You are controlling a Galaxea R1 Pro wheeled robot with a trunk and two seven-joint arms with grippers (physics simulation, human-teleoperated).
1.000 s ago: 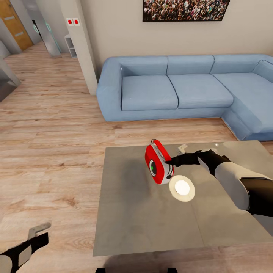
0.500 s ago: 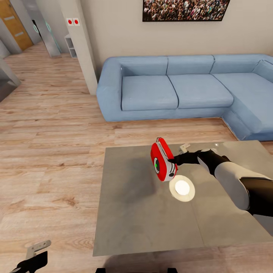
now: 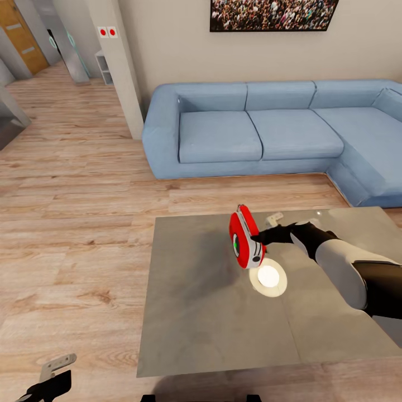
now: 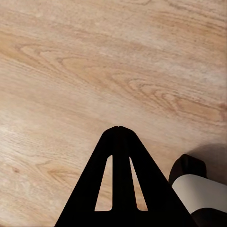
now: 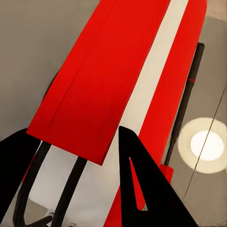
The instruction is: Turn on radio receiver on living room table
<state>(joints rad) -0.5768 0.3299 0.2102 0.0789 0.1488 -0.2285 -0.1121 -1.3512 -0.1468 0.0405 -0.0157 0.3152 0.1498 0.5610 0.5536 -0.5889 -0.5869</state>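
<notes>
Both right fingers [image 3: 258,239] pinch the radio receiver [image 3: 244,244], outstretched above the table [image 3: 195,312].

This is the living room of a home. A blue sectional sofa [image 3: 279,134] stands against a beige wall, under a framed picture of a crowd [image 3: 272,14]. The floor [image 3: 78,212] is of light wood planks, and a low grey table [image 3: 201,312] stands before the sofa.
</notes>
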